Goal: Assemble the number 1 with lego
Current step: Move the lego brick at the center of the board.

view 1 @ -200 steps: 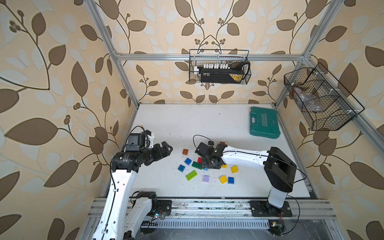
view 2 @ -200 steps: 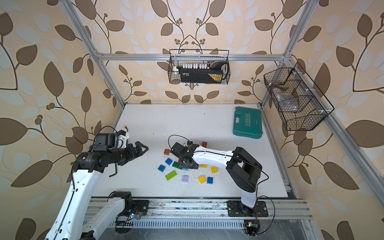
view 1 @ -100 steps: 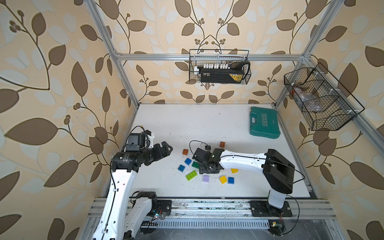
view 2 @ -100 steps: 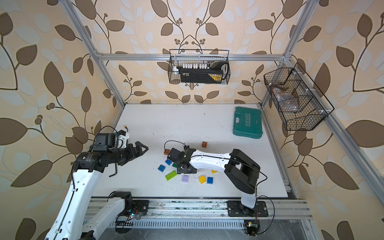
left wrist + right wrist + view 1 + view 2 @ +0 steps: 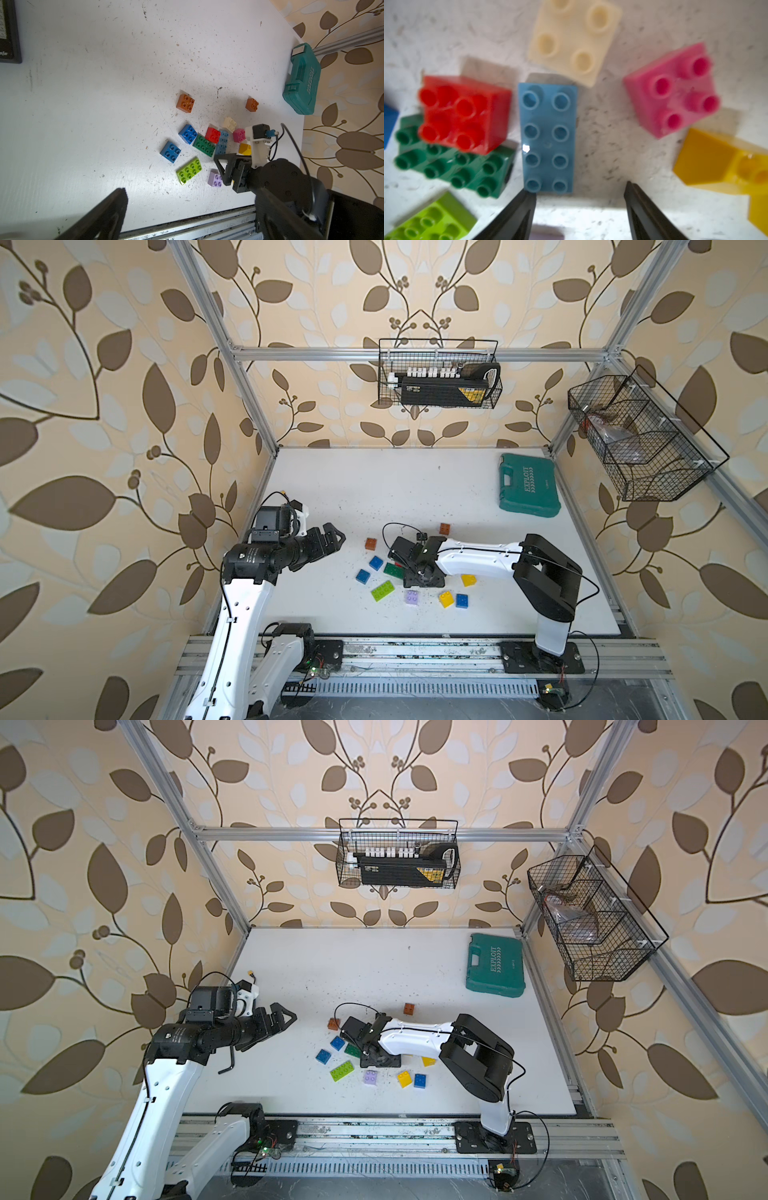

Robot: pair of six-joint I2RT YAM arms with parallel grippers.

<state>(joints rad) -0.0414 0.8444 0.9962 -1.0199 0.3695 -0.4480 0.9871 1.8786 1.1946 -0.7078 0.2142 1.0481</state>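
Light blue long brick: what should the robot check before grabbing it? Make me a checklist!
1. Right gripper open: ok.
2. Jaws either side of the light blue long brick: not ok; one fingertip is at its end, the other off to the side.
3. Nothing stacked on it: ok.
4. Room for a finger next to the red brick beside the dark green brick: cannot tell.
5. Left gripper open, away from the bricks: ok.

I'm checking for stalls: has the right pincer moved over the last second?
Yes. In a top view the right pincer has shifted toward the front rail, away from the brown brick nearest the teal case.
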